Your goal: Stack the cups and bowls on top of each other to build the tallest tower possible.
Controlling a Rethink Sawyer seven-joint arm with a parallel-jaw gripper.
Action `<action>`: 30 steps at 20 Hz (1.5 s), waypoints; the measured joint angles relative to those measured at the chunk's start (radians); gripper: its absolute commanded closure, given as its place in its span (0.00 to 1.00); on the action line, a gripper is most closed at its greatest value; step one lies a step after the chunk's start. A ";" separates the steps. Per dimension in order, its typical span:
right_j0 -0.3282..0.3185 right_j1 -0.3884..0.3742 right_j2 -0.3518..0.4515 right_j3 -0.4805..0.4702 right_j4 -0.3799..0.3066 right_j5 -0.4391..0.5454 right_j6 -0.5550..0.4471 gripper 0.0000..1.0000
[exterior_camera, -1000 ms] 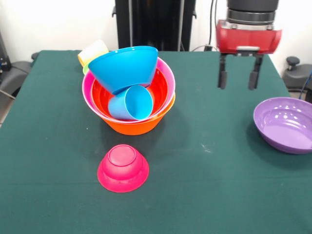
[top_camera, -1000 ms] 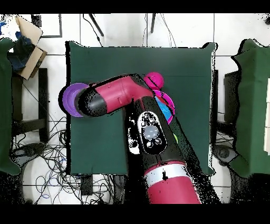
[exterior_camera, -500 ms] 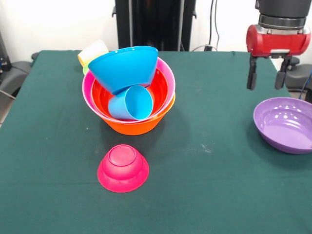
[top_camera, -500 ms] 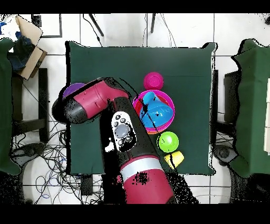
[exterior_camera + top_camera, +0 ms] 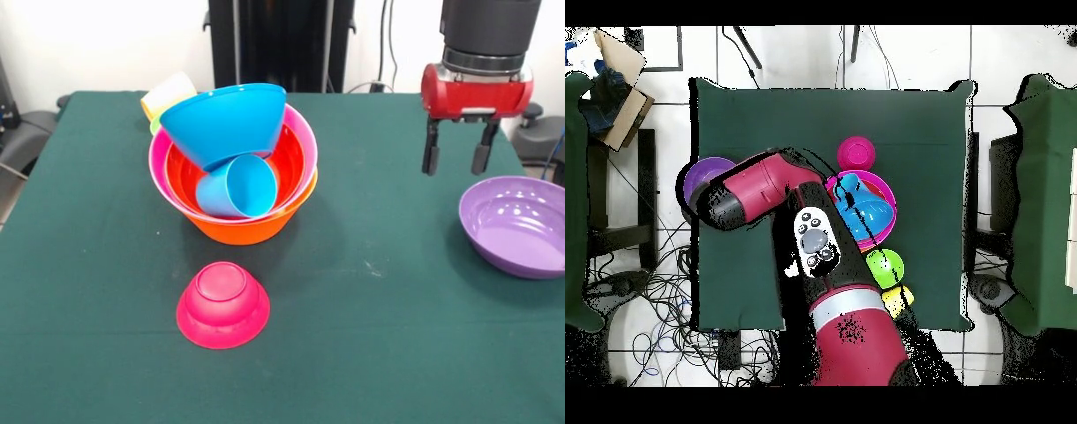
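- Broadly, the table [image 5: 371, 291] spreads under the gripper [image 5: 455, 157], which hangs empty with its fingers apart.
- The tower [image 5: 233, 168] sits well off to the gripper's side in the front view: an orange bowl [image 5: 243, 228] holds pink and red-orange ones, with a tilted blue bowl [image 5: 225, 122] and a light blue cup [image 5: 237, 187] on its side inside.
- A purple bowl [image 5: 519, 224] stands upright just below and beside the gripper.
- A magenta bowl [image 5: 222, 305] lies upside down, in front of the tower.
- A yellow-orange cup [image 5: 168, 93] lies behind the tower.
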 measured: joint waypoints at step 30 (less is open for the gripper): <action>0.156 0.298 -0.120 -0.214 -0.040 -0.075 0.000 1.00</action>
